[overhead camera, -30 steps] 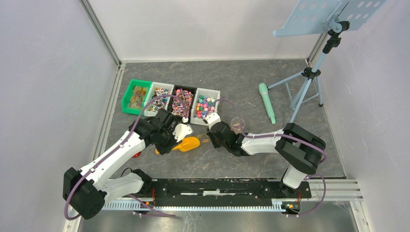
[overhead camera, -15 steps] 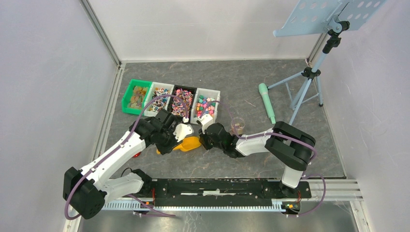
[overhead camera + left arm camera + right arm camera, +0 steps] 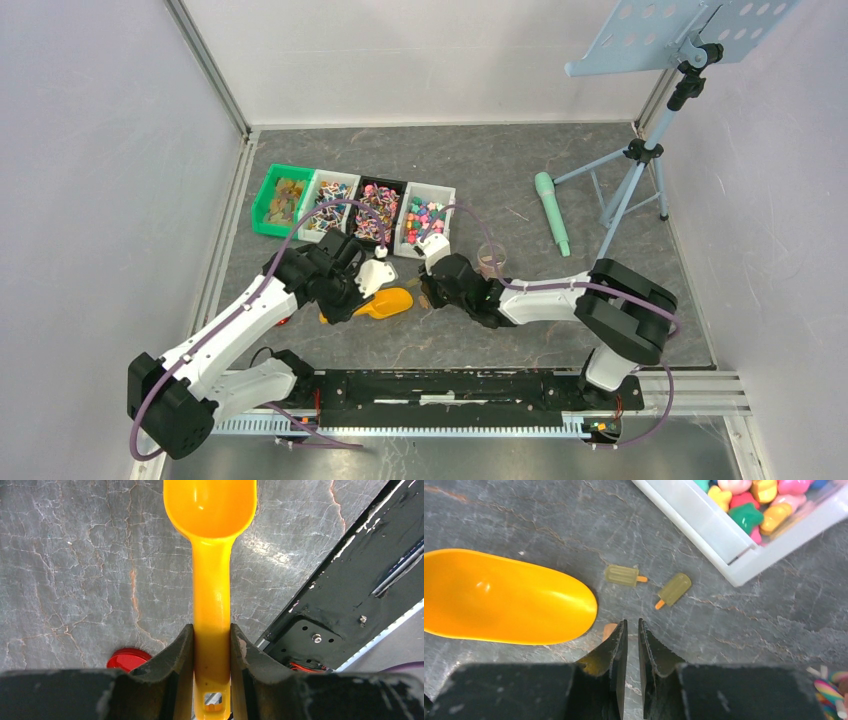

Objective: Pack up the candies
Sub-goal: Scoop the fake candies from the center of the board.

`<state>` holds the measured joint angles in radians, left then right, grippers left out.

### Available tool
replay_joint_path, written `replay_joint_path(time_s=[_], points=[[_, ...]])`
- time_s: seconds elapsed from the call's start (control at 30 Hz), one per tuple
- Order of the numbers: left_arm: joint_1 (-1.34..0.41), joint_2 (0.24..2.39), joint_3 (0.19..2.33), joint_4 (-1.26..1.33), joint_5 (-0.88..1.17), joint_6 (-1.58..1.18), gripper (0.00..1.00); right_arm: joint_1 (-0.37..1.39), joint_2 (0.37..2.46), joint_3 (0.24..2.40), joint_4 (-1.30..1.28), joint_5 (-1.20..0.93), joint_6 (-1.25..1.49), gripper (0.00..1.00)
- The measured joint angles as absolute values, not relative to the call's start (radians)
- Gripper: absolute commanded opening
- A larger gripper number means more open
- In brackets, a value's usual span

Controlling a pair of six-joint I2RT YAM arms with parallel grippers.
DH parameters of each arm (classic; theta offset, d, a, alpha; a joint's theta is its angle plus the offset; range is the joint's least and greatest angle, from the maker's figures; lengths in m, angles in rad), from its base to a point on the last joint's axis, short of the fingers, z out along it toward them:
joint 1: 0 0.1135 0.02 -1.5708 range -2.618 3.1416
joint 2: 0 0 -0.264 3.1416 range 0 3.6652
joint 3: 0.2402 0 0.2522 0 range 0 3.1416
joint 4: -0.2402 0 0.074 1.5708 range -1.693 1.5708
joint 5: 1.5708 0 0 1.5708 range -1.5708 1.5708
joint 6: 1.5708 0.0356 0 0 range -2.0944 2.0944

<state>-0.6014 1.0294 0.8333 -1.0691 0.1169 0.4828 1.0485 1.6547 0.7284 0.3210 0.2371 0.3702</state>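
My left gripper (image 3: 212, 630) is shut on the handle of the orange scoop (image 3: 212, 510), whose empty bowl lies low over the table (image 3: 388, 303). My right gripper (image 3: 633, 625) is shut and empty, its tips at the table just right of the scoop bowl (image 3: 499, 597). Two yellow-green lolly-shaped candies (image 3: 623, 575) (image 3: 673, 589) lie loose just beyond its tips. A peach piece (image 3: 610, 629) shows half hidden behind its left finger. More candies (image 3: 744, 500) fill the white bin (image 3: 719, 535) at upper right.
A row of bins (image 3: 283, 200) with sweets stands behind both grippers. A small clear cup (image 3: 491, 260) stands by the right arm. A red lid (image 3: 128, 658) lies by the left gripper. A teal tool (image 3: 551, 212) and a tripod stand (image 3: 640, 150) are at the right.
My right gripper shifted a little beside the scoop bowl and is still moving. My left gripper has barely moved the scoop.
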Motion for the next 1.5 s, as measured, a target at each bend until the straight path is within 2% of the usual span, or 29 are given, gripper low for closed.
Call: replay_joint_path(time_s=[0.47,1.27,1.5], points=[[-0.642,1.083,0.841,-1.066,0.138,0.481,0.02,1.051,1.665,0.679,0.297,0.26,0.381,0.19],[-0.653,1.098,0.843,-1.108,0.104,0.474,0.02,1.06,1.689,0.678,0.412,0.152,0.472,0.18],[-0.659,1.098,0.843,-1.069,0.115,0.473,0.02,1.077,1.693,0.691,0.486,0.056,0.539,0.18]])
